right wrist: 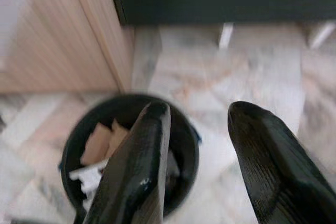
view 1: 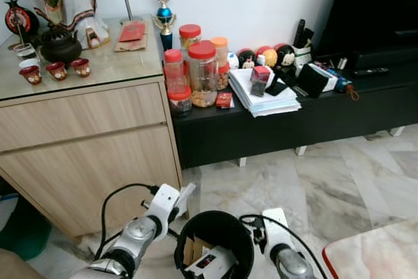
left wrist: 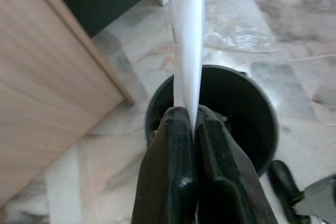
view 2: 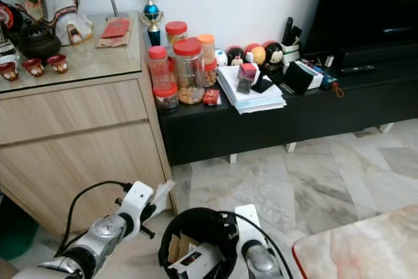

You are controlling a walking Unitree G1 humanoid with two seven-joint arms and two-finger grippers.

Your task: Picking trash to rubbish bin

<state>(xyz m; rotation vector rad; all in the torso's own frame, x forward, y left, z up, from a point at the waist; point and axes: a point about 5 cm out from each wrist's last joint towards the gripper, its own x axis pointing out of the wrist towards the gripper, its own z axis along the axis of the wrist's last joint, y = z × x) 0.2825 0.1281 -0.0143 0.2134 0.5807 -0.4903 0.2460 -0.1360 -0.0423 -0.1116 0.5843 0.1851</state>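
A black round rubbish bin (view 1: 243,238) stands on the marble floor just before me, holding cardboard scraps (view 1: 191,251) and a white box (view 1: 210,264). My left gripper (left wrist: 191,116) is shut on a thin white sheet of paper (left wrist: 189,35), seen edge-on just above the bin's rim (left wrist: 262,103). In the left eye view the paper (view 1: 186,195) sticks up next to the wooden cabinet. My right gripper (right wrist: 197,111) is open at the bin's right side. One finger (right wrist: 139,161) lies over the bin's mouth and the other outside the rim.
A wooden cabinet (view 1: 85,142) stands close on the left. A low black bench (view 1: 294,122) behind carries red-lidded jars (view 1: 201,73) and a paper stack (view 1: 264,96). A red-edged marble tabletop corner (view 1: 379,253) sits at the lower right.
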